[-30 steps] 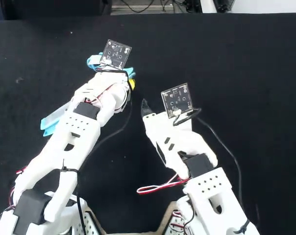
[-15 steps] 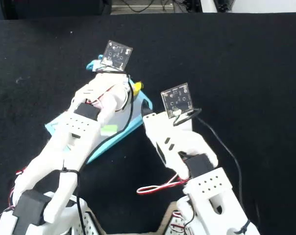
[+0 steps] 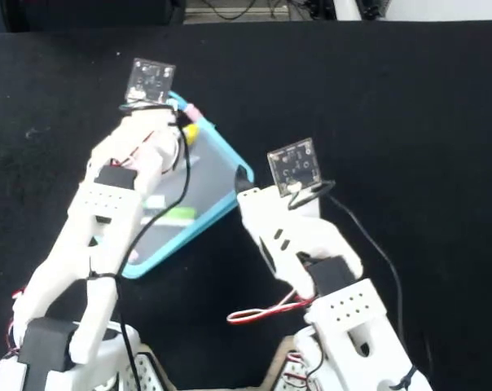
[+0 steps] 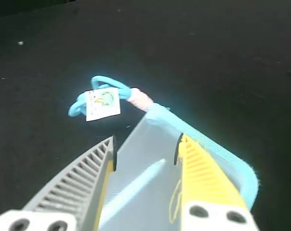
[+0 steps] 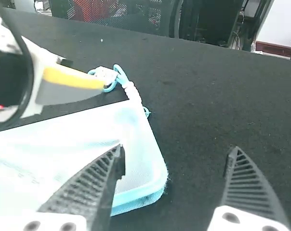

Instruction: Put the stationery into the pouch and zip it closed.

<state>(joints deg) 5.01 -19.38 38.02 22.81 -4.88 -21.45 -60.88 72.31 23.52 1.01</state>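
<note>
The left fingers point(image 4: 198, 175), one grey and one yellow, stand spread over the pouch point(image 4: 145, 187), whose clear face shows in the gap between their tips. Whether the tips touch it I cannot tell. Just past them, off the pouch's corner, a blue cord loop point(image 4: 83, 103) with a small white tag point(image 4: 103, 103) and a pink bead point(image 4: 138, 98) lies on the black counter point(image 4: 222, 57).

From above, the left arm point(image 3: 107, 212) stretches from 7 o'clock toward 11 o'clock and covers the pouch's near-left part. The pouch lies flat at about 9 o'clock from the counter's middle, blue-edged, with its long side running from 8 o'clock to 2 o'clock and the loop end at 12 o'clock. A green piece of stationery point(image 3: 179, 214) shows through its clear side, just beside the arm. I cannot tell whether the zip is open or closed.

The right arm point(image 3: 311, 244) rises from 5 o'clock, and its tip is just beside the pouch's 3 o'clock corner. The right fingers point(image 5: 90, 187), both dark and ribbed, are spread wide. One hangs over that corner and the other over bare counter, with nothing between them.
</note>
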